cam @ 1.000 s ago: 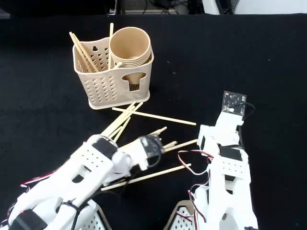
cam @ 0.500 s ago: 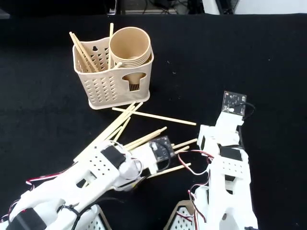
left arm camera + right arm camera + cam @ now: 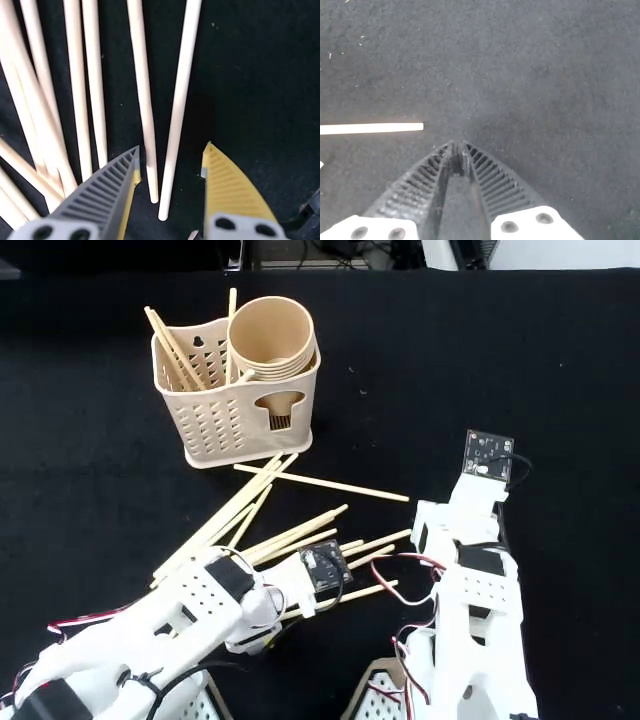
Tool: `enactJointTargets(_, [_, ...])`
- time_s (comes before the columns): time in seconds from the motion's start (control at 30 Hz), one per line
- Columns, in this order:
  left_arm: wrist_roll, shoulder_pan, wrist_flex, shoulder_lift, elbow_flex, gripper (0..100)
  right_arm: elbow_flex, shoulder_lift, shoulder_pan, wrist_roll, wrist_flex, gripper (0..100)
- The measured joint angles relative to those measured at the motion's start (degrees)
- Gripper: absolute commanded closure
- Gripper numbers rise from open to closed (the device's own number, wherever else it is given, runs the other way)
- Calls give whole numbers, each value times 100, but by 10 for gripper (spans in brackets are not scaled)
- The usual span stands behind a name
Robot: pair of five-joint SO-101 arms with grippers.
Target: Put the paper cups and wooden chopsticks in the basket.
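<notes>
**Cups Stowed, Most Chopsticks Left to Gather**

The paper cups [image 3: 272, 335] sat stacked in the basket [image 3: 235, 420], at about eleven o'clock on the black table [image 3: 560, 370]. A few stowed chopsticks [image 3: 172, 345] leaned in the basket's other compartment. The cup half looked done. The loose chopsticks [image 3: 265, 525] fanned out from the basket's foot toward six o'clock. The left gripper [image 3: 172, 150] stood with jaws apart astride two stick ends. The right gripper [image 3: 458, 146], near four o'clock, was closed on nothing.
</notes>
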Motion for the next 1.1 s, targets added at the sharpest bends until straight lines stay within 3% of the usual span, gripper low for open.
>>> enactJointTargets(0.9, [-26, -176, -158, 44, -202, 793, 0, 0, 0, 0, 0, 984])
enactJointTargets(1.1, [-18, -176, -158, 44, -202, 923, 0, 0, 0, 0, 0, 984])
